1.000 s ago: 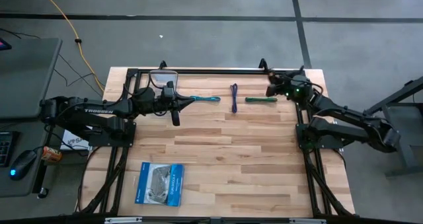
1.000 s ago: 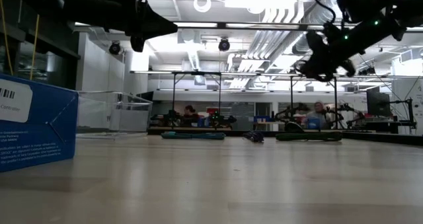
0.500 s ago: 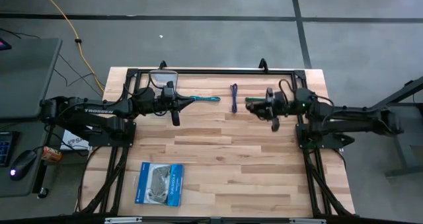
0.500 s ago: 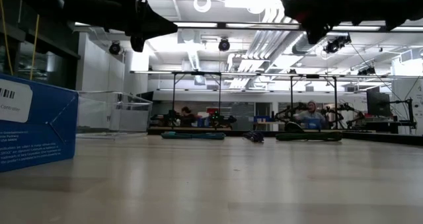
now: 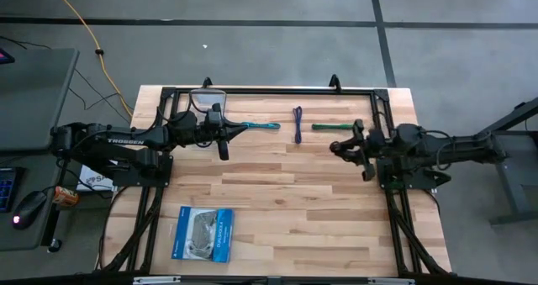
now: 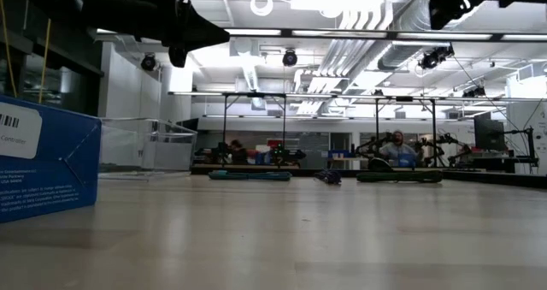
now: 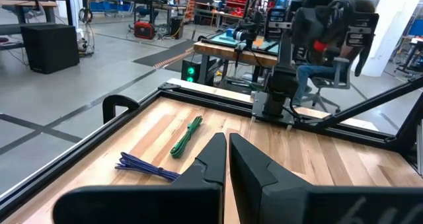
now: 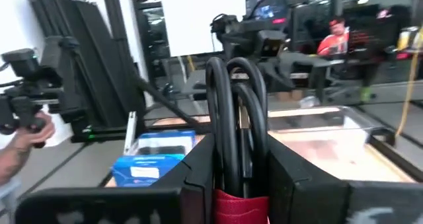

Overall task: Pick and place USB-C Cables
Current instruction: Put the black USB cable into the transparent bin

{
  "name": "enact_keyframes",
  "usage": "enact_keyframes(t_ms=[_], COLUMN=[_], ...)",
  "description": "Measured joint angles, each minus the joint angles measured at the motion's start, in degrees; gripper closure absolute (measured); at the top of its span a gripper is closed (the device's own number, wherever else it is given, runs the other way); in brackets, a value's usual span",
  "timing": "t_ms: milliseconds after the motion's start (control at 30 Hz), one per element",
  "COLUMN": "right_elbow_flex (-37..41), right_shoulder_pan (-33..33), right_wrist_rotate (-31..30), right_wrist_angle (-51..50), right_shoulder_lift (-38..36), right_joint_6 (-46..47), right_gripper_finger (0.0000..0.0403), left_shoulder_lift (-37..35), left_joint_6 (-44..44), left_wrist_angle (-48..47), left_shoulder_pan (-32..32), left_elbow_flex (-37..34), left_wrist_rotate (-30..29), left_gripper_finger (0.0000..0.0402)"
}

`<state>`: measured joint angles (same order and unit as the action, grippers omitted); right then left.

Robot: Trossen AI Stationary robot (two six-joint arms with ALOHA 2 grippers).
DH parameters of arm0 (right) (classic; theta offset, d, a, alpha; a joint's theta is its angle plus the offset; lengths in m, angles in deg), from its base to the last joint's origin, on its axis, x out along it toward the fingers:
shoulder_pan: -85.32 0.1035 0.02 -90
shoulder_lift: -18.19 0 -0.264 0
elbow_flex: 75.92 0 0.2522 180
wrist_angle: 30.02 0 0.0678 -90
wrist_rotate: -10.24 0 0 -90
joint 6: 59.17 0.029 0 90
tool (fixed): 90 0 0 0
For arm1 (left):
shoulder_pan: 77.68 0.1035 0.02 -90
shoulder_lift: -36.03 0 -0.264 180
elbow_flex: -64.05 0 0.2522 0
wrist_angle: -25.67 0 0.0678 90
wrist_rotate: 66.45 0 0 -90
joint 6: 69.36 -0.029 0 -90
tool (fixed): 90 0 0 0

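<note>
Three cables lie in a row near the table's far edge: teal, purple and green. The low view shows them flat on the wood, teal, purple, green. My left gripper is shut and hangs level, high above the table, its tips just short of the teal cable. My right gripper hovers near the green cable's near side, pointing toward the table's left. It is shut on a black coiled cable with a red band. My right gripper pinches the black coil between its two fingers, at the end with the red band. The black loops stick out past the fingertips. The fingers lie level, pointing toward the table's left. The coil is lifted clear of the table.
A blue-and-white flat packet lies near the left front. A clear box stands at the far left inside the black metal frame. People sit in the room beyond, and a person's hand shows in the right wrist view.
My right gripper has swung from the far right corner toward the near edge and risen. It has turned from pointing slantwise at the far side to pointing at the table's left. The green cable has stayed where it lay.
</note>
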<state>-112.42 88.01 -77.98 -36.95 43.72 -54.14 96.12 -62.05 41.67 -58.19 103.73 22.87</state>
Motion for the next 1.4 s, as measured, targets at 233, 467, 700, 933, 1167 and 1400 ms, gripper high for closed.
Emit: enact_keyframes(t_ms=[233, 467, 700, 933, 1167, 1400], right_elbow_flex=[0.95, 0.98, 1.0, 1.02, 1.07, 1.07], right_shoulder_pan=[1.56, 1.56, 1.56, 1.56, 1.44, -2.2], right_wrist_rotate=[-1.8, -1.81, -4.39, -6.46, -6.25, -6.03], right_wrist_angle=[-1.47, -1.09, -0.96, 5.15, 19.14, 31.18], right_shoulder_lift=[-6.92, -7.12, -6.9, -0.9, 11.92, 23.48], right_joint_6=[-0.6, -1.23, -1.62, -3.36, -7.14, -7.43], right_gripper_finger=[0.0334, 0.0334, 0.0334, 0.0334, 0.0334, 0.0334], left_shoulder_lift=[0.0, 0.0, 0.33, 4.46, 7.1, 8.44], left_joint_6=[0.0, 0.0, 0.94, 0.85, -0.42, 0.0], left_wrist_angle=[0.02, 0.02, 0.67, 9.91, 15.54, 18.59], left_shoulder_pan=[0.0, 0.0, -0.12, -2.85, -4.81, -6.96], left_elbow_flex=[0.0, 0.0, 0.0, 0.0, 0.0, 0.55], left_wrist_rotate=[0.0, 0.0, 0.09, 1.79, 1.77, 1.77], left_gripper_finger=[0.0402, 0.0401, 0.0402, 0.0401, 0.0399, 0.0383])
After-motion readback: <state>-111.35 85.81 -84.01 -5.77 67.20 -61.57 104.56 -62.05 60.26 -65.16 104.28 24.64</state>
